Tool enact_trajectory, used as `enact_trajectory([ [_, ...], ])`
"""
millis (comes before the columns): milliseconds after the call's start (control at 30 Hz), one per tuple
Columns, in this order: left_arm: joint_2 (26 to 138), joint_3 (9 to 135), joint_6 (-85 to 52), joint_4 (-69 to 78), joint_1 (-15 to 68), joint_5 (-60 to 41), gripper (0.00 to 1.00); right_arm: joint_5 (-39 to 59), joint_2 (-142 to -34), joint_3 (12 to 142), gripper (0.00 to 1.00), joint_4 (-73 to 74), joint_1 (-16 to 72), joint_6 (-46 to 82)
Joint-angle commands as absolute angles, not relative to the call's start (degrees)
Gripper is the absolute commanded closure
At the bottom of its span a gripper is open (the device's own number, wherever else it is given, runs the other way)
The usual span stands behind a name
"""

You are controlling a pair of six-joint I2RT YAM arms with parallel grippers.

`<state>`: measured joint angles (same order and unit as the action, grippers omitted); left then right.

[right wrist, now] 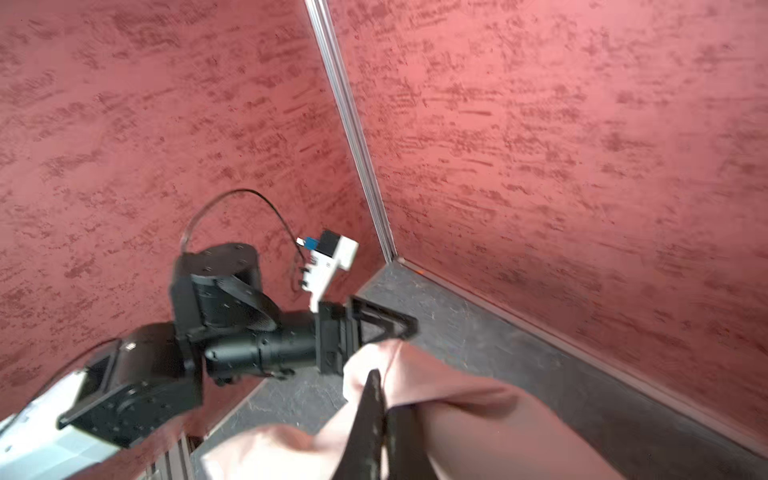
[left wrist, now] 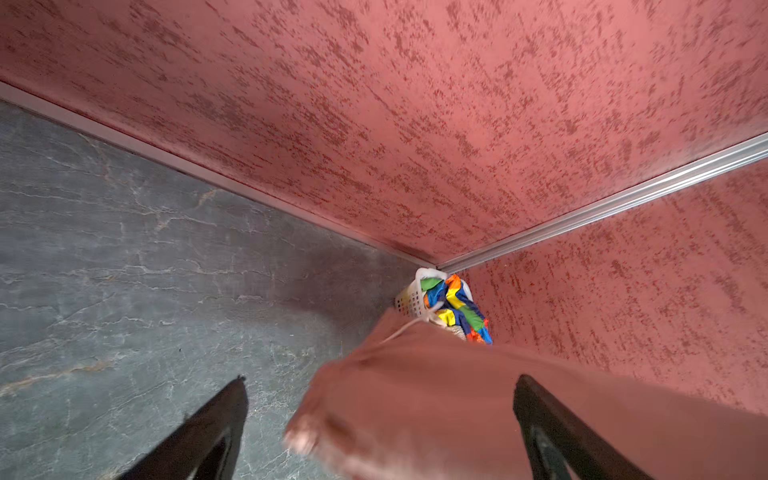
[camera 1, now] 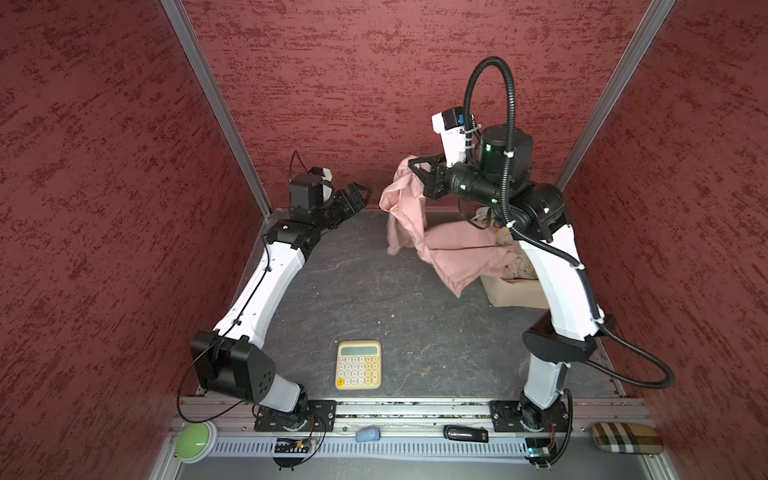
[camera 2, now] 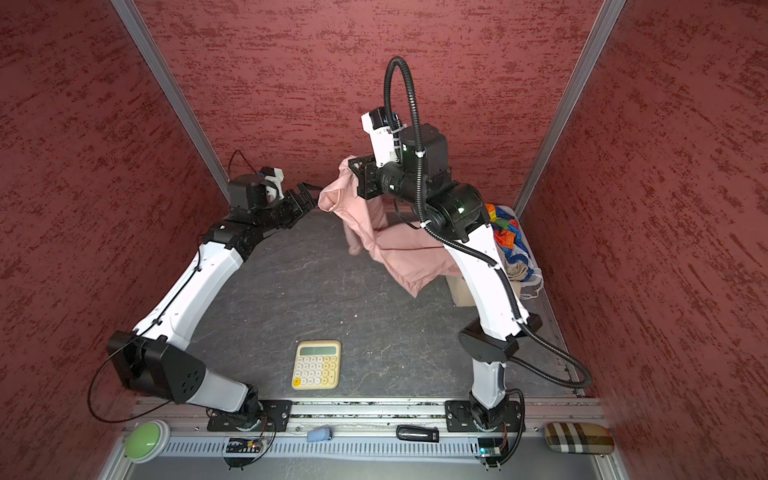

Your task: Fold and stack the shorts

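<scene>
Writing on the calculator [camera 1: 358,365]: too small to read. Your right gripper [camera 1: 419,173] was raised left of the basket [left wrist: 409,297], jaws pinched on the pink shorts [camera 1: 453,253], which draped back toward the basket. Your left gripper [camera 1: 358,196], jaws spread, hovered farther left, just beside the cloth.

No text, label, brand or number is legible in any view. The calculator [camera 1: 358,365] on the bench [camera 1: 365,291] has printed keys and a display, visible in both top views, but the characters are too small to read.
</scene>
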<state>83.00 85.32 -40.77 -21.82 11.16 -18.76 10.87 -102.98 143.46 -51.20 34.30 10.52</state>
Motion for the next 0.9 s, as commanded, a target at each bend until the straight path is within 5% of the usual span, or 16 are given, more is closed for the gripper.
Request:
enact_trajectory([
  [0, 80.9, 81.5, -42.6, -20.6, 9.3, -21.6, 0.01, 12.9, -97.6, 126.0, 1.00, -42.6, 25.0, 15.8],
  [133, 78.4, 76.7, -43.6, -22.4, 6.4, -24.7, 0.01, 13.0, -97.7, 109.2, 1.00, -39.1, 14.5, 21.0],
  [333, 76.4, 69.4, -43.5, -26.5, 5.8, -31.6, 0.01, 10.0, -104.1, 96.2, 1.00, -37.3, 11.0, 22.5],
  [367, 76.5, 68.2, -43.6, -27.4, 5.9, -32.9, 0.01, 10.1, -104.2, 95.0, 0.94, -36.5, 10.9, 22.5],
  [533, 78.0, 64.0, -39.4, -33.9, 9.4, -35.7, 0.01, 10.3, -100.6, 91.0, 0.27, -34.7, 11.0, 23.1],
  [633, 78.9, 63.7, -35.1, -37.3, 15.5, -32.0, 0.01, 9.9, -96.3, 87.1, 0.02, -33.4, 11.0, 23.7],
  [867, 90.9, 76.1, -20.6, -50.8, 31.4, -16.5, 0.01, 12.9, -88.1, 72.8, 0.01, -26.9, 11.0, 27.5],
])
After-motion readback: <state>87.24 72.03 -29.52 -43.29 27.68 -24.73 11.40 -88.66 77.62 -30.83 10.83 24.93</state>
